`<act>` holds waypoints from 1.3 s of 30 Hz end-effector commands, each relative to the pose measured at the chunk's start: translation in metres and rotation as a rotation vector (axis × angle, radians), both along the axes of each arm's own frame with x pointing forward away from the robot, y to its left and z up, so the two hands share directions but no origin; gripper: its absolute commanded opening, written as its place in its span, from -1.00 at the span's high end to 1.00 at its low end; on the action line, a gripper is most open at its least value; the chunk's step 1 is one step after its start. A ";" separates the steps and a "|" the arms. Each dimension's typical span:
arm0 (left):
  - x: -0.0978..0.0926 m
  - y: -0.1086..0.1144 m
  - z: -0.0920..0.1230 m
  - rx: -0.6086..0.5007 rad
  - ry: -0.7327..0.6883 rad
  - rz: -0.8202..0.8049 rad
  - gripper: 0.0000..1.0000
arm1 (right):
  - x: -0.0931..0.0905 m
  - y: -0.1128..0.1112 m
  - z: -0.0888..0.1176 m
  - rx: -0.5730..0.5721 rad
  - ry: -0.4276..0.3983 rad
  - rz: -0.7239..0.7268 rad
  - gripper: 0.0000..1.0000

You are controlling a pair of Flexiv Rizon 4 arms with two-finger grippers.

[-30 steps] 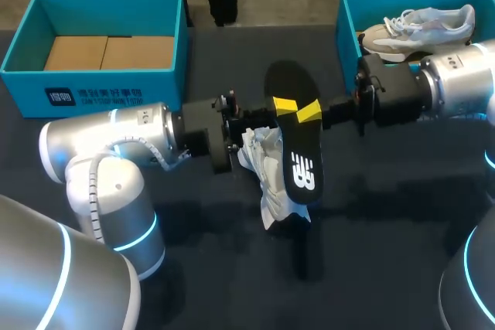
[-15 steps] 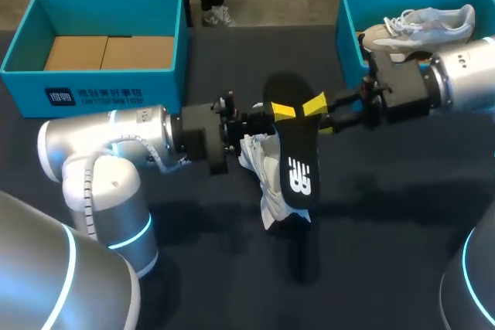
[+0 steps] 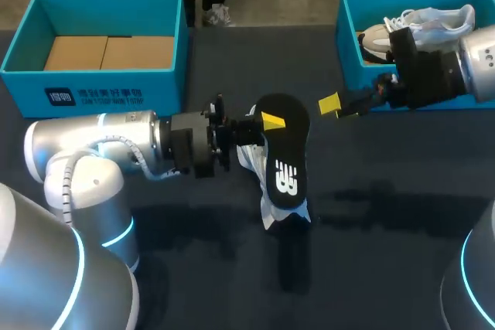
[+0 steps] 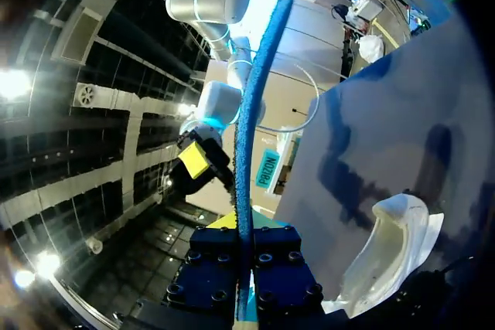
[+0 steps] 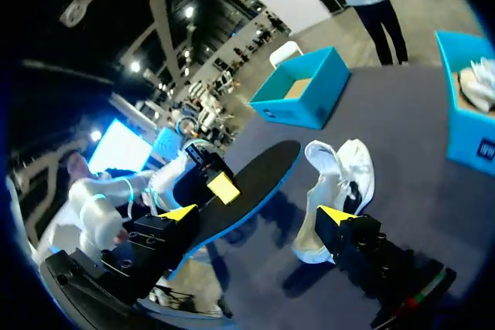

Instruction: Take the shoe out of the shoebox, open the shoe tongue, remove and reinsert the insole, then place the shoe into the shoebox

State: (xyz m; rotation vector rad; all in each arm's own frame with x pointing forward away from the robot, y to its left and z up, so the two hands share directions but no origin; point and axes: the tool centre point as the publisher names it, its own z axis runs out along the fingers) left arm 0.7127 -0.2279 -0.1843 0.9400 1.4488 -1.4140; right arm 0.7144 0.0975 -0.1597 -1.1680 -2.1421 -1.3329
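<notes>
The black insole [image 3: 285,161] hangs over the table's middle, and the left gripper [image 3: 259,123] is clenched on its 11 o'clock end. The white shoe [image 3: 254,158] lies on the table just beneath it. The right gripper [image 3: 340,106], at 2 o'clock from the insole, is spread apart and holds nothing, near the blue shoebox [image 3: 349,36].

Robot handling bench, lab or demo type.
Evidence: two grey robot arms, left arm [image 3: 100,141] and right arm [image 3: 479,63], over one dark table [image 3: 387,268]; teal shoeboxes at its far corners, left box [image 3: 162,90] and right box [image 3: 349,36]; white shoe [image 3: 271,208] and black insole [image 3: 286,152] at the middle.
</notes>
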 end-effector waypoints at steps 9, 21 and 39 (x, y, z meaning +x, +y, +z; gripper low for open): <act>-0.013 0.012 -0.007 0.017 0.051 0.028 1.00 | 0.000 0.001 0.007 -0.057 -0.144 0.070 -1.00; -0.011 0.012 -0.005 0.014 0.041 0.036 1.00 | 0.000 0.001 0.007 -0.057 -0.144 0.070 -1.00; -0.009 0.011 -0.007 0.009 0.060 0.033 1.00 | 0.000 0.001 0.007 -0.057 -0.144 0.070 -1.00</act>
